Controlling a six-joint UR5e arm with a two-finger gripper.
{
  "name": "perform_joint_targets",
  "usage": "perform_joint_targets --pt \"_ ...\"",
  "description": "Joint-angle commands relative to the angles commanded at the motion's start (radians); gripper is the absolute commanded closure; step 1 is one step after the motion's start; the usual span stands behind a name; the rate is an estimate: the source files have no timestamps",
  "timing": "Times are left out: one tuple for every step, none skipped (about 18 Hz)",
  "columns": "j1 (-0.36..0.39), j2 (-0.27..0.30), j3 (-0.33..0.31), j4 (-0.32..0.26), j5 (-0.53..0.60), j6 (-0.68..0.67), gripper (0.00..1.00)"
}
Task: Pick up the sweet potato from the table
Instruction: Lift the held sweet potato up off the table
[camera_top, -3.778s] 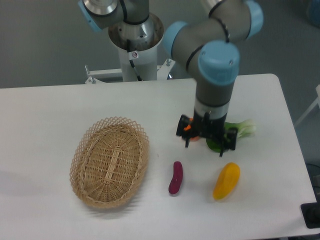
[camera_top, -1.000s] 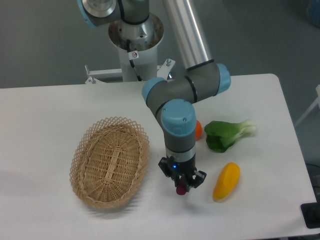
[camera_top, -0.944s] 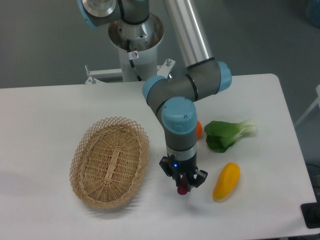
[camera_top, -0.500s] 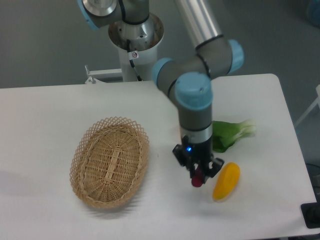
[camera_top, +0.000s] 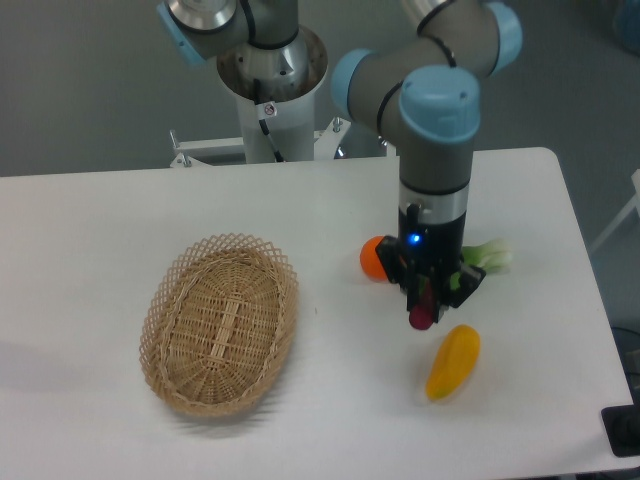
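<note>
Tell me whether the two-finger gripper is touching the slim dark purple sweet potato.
Touching. The fixed camera shows the gripper clamped on the sweet potato, whose end pokes out below the fingers.

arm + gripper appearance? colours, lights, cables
Arm: grey cylindrical links, light-blue round joint caps, white base column behind with a black cable running down it. Gripper: black, two-fingered, small blue light glowing on its body.

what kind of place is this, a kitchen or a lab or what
Most likely a robotics lab, not a kitchen: an industrial arm ending in a gripper stands at a bare white table, with only a wicker basket and scattered produce on it, over a plain grey floor.
</note>
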Motion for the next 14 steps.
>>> perform_joint_targets --pt "0.003 0.002 0.003 -0.002 0.0 0.0 0.78" --pt "0.005 0.002 0.005 -0.002 0.0 0.002 0.78" --pt "0.003 0.002 0.006 0.0 0.0 0.0 0.78" --pt "0.005 0.002 0.006 0.0 0.0 0.0 0.78" --pt "0.005 0.002 0.006 0.0 0.0 0.0 0.78" --pt "0.005 0.002 0.005 0.0 0.0 0.0 0.78" --pt "0.003 0.002 0.006 0.001 0.0 -0.002 0.78" --pt "0.003 0.002 0.006 0.003 -0.002 -0.002 0.78" --pt "0.005 0.002 0.009 0.003 -0.002 -0.002 0.78" --pt "0.005 0.002 0.009 0.003 -0.002 -0.002 0.78" --pt "0.003 0.002 0.009 0.003 -0.002 -0.002 0.78" --pt "0.003 0.002 0.009 0.003 -0.002 -0.002 0.78" --pt "0.003 0.002 0.014 0.005 -0.002 -0.003 0.78" --pt "0.003 0.002 0.015 0.003 -0.002 -0.003 0.78"
